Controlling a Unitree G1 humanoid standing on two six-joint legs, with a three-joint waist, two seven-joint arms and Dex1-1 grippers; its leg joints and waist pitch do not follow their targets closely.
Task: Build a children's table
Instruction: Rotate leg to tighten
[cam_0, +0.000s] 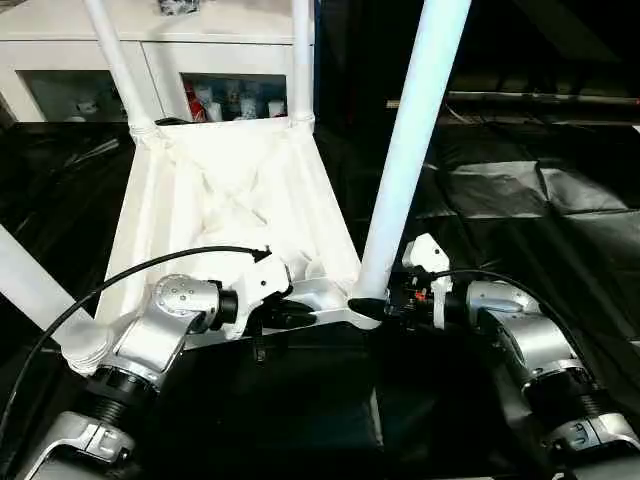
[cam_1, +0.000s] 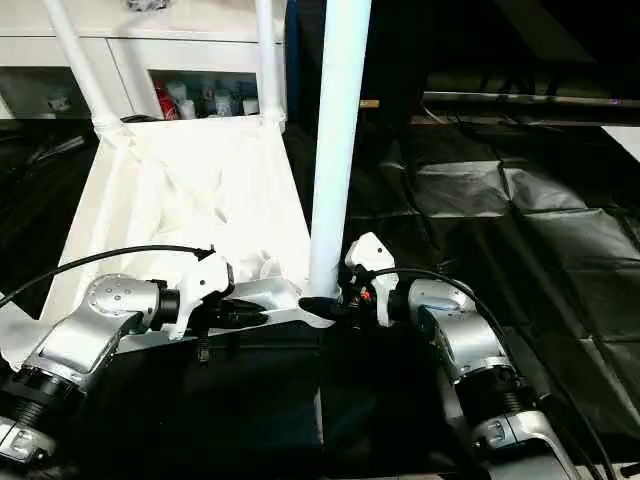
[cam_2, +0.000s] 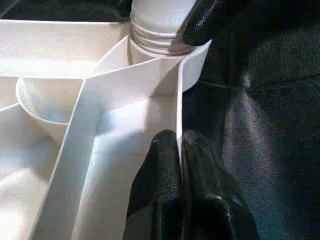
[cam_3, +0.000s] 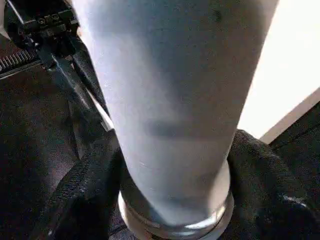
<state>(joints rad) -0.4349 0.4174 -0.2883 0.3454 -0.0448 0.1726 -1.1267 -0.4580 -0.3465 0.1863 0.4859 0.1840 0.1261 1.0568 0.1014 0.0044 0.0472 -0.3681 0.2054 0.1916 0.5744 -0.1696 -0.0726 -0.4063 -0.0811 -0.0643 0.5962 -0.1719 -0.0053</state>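
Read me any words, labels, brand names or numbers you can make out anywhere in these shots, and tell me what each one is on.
No text can be read.
The packages behind the glass door of the white cabinet carry colored printing, too small and blurred to read.
The tabletop, the leg and the robot's forearms show no lettering.

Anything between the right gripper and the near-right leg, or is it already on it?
Nothing visible in between. The right gripper already has its fingers on either side of the leg, just above the tabletop corner socket.
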